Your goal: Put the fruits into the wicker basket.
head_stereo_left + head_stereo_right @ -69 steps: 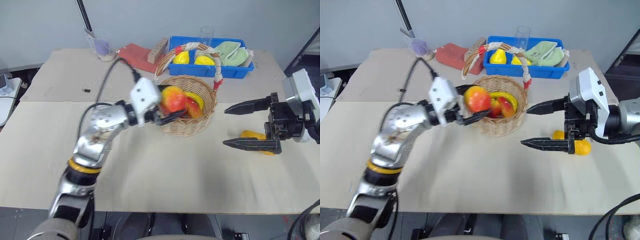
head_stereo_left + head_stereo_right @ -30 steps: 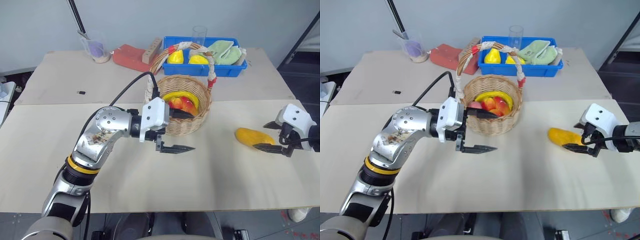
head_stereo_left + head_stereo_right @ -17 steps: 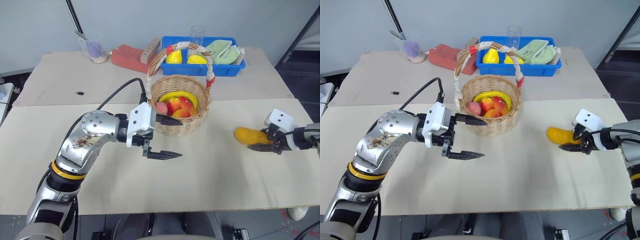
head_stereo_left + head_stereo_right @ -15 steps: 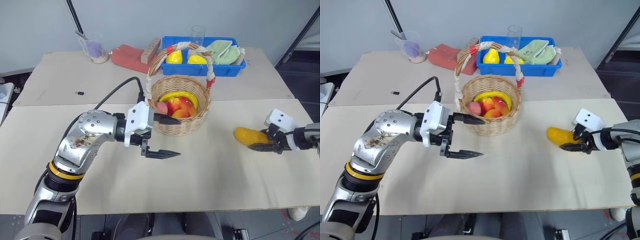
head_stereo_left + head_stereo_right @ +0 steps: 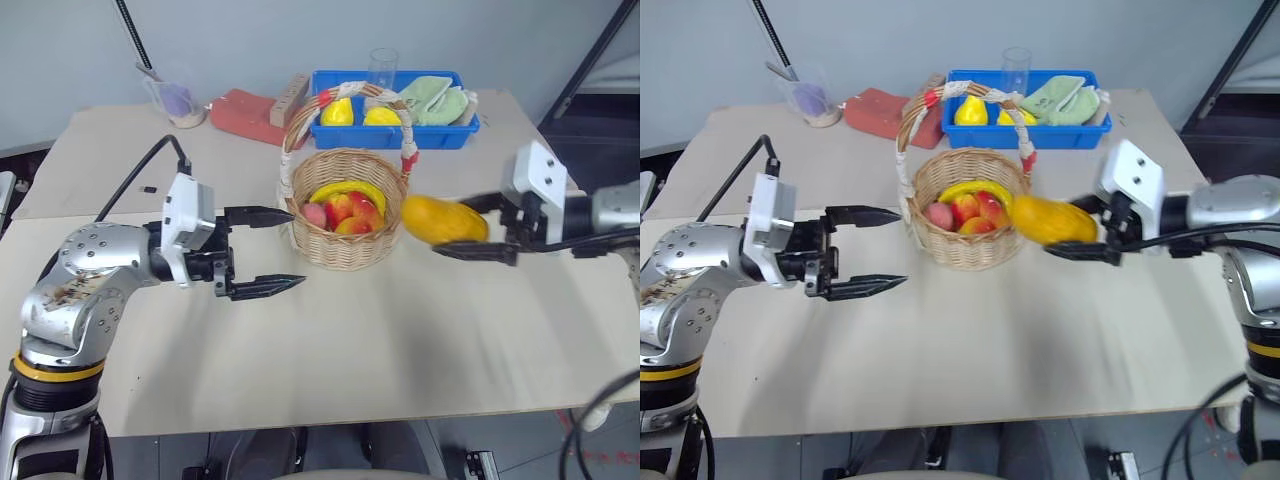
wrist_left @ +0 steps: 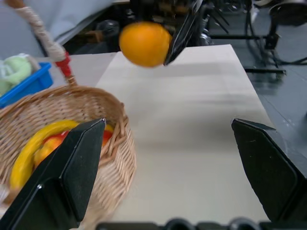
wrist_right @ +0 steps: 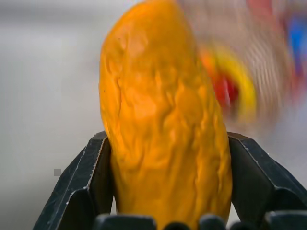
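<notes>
since the earlier frame the left gripper [image 5: 262,250] has been drawn back to the left, away from the wicker basket [image 5: 345,245], its jaws spread wide and empty. the mango-like fruit [image 5: 444,220], which was lying on the table [image 5: 400,330] at the right, has been lifted and is now clamped between the jaws of the right gripper [image 5: 462,228], held in the air just right of the basket's rim. in the basket lie the red pomegranate-like fruit [image 5: 347,209], a curved yellow fruit [image 5: 349,190] and other reddish pieces. at the far side the blue tray [image 5: 400,130] holds two yellow pears [image 5: 336,114] and a green cloth [image 5: 435,102]. the mango is oval, yellow-orange, with wrinkled skin.
</notes>
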`<state>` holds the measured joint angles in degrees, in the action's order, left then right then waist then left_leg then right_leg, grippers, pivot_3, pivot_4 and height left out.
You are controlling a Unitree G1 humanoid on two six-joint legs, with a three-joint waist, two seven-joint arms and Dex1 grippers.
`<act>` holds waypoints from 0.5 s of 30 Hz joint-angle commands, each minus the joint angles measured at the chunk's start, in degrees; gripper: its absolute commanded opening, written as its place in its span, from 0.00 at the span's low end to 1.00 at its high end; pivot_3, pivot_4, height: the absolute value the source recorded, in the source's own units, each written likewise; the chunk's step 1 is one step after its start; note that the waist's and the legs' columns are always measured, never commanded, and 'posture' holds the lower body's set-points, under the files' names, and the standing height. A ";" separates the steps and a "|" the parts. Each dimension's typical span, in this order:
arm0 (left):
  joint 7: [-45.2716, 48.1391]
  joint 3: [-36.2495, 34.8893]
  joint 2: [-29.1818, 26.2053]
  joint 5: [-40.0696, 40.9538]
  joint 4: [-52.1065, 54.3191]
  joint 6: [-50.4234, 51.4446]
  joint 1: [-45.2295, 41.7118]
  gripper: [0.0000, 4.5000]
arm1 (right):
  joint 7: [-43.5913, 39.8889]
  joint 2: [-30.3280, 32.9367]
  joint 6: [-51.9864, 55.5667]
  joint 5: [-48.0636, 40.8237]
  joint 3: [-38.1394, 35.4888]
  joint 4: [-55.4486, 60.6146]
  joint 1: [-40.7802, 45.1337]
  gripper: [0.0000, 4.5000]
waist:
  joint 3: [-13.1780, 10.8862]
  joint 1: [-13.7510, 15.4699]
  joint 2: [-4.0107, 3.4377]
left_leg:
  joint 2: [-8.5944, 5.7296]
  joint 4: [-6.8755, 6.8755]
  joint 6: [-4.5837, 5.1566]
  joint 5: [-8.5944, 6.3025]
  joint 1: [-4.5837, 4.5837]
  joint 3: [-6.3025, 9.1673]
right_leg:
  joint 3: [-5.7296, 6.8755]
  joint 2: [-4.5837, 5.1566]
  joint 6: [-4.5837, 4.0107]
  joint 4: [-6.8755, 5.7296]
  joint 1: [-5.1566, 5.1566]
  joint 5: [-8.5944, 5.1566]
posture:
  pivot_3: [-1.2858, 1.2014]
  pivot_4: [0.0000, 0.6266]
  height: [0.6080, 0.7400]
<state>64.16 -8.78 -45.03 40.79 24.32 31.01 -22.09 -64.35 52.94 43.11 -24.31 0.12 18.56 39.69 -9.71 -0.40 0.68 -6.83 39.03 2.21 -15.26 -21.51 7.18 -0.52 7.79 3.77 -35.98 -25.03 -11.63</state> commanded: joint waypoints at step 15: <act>-7.25 -5.60 -2.21 6.30 5.64 4.30 1.32 1.00 | 13.26 -18.62 -6.81 10.99 10.42 -16.75 12.08 1.00 | 0.01 0.45 0.06 | 0.07 0.00 -0.39 0.23 -0.27 -0.03 | -0.09 -0.17 -0.14 0.02 -0.31 0.17 | 0.52 0.24 1.00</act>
<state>57.60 -12.58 -46.57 45.58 28.41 35.29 -20.64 -51.16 34.15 37.79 -13.50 12.17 0.42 50.57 -9.70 0.05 0.74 -6.76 39.03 1.82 -15.03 -21.79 7.16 -0.61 7.62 3.63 -35.95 -25.35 -11.46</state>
